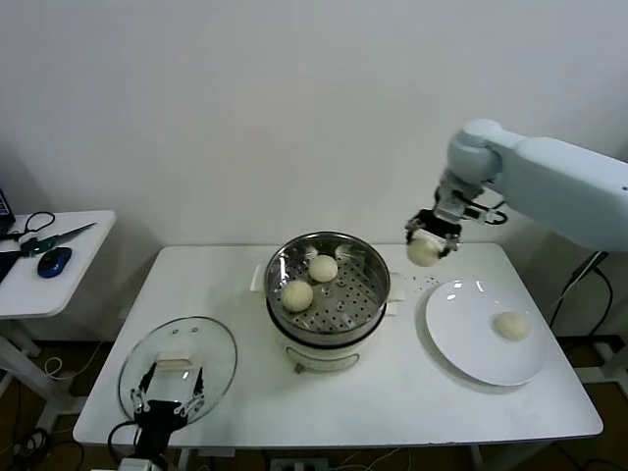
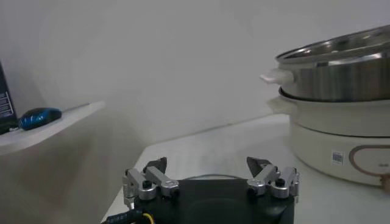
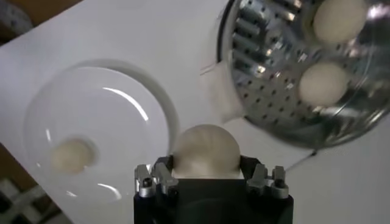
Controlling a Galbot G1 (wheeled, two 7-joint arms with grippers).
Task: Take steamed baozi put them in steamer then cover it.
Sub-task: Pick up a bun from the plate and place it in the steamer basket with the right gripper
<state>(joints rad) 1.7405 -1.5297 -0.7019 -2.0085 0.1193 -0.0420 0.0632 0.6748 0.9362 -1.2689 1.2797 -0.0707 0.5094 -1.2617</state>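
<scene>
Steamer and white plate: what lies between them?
In the head view, only bare table lies between steamer and plate; above that gap, the right pincer holds a baozi.

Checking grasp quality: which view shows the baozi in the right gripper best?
Right wrist view: the held baozi sits between the right gripper fingers, with plate and steamer behind. Head view shows it small, in the air beside the steamer. Left wrist view misses it.

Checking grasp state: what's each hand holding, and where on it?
Right hand grips a round cream-white dough bun by its sides, in the air beside the steamer. Left hand holds nothing.
</scene>
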